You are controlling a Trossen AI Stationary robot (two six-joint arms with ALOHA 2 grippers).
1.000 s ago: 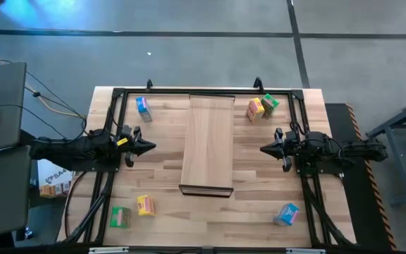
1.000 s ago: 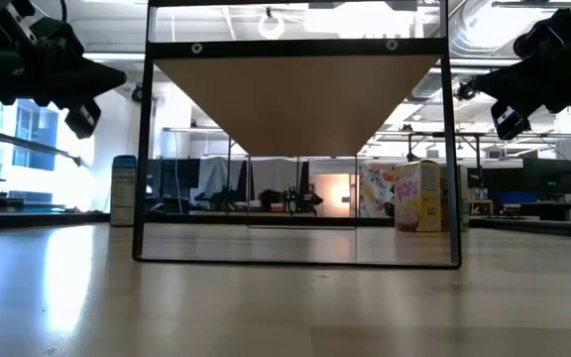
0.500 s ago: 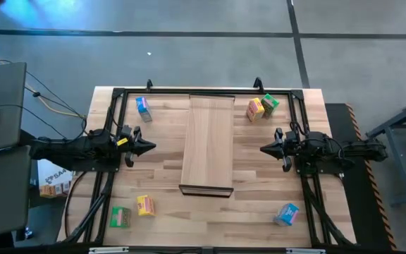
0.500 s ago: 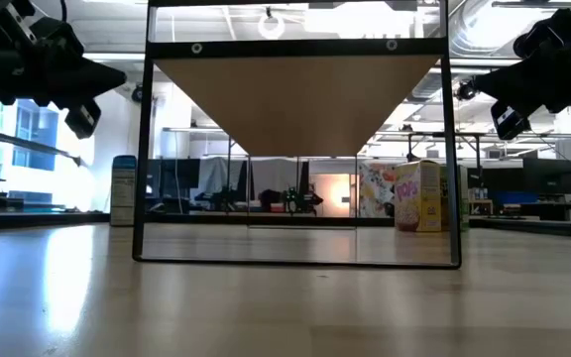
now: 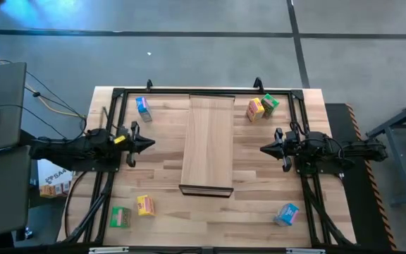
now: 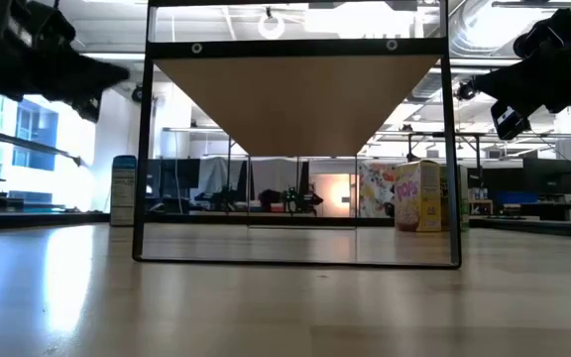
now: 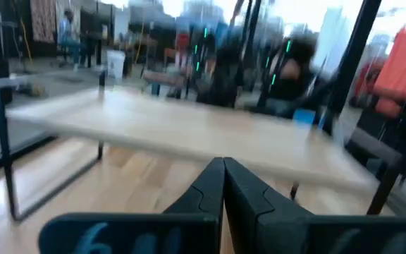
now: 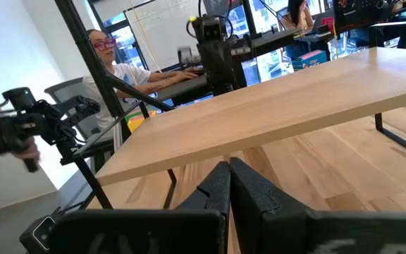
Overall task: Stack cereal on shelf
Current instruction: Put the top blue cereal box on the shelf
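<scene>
The shelf [image 5: 208, 144] is a long pale plank raised on a black frame, in the middle of the table; its underside [image 6: 295, 99] shows in the low view. Six cereal boxes rest on the tabletop: blue [image 5: 143, 108] far left, yellow-orange [image 5: 255, 109] and green [image 5: 270, 104] far right, yellow [image 5: 145, 205] and green [image 5: 120, 217] near left, blue [image 5: 287, 213] near right. My left gripper [image 5: 152, 144] hovers shut at the shelf's left side, fingertips together [image 7: 224, 164]. My right gripper [image 5: 263, 149] hovers shut at its right side [image 8: 229, 166]. Both point at the shelf.
A black frame [image 5: 111, 113] runs around the table edges, and the shelf's thin black legs [image 6: 145, 149] stand on the tabletop. Open tabletop lies between each gripper and the boxes. A person [image 8: 115, 60] sits at a desk beyond the table.
My left gripper has risen a little and rolled slightly about its wrist, staying shut and beside the shelf; its wrist view is blurred. The boxes and the shelf have not moved.
</scene>
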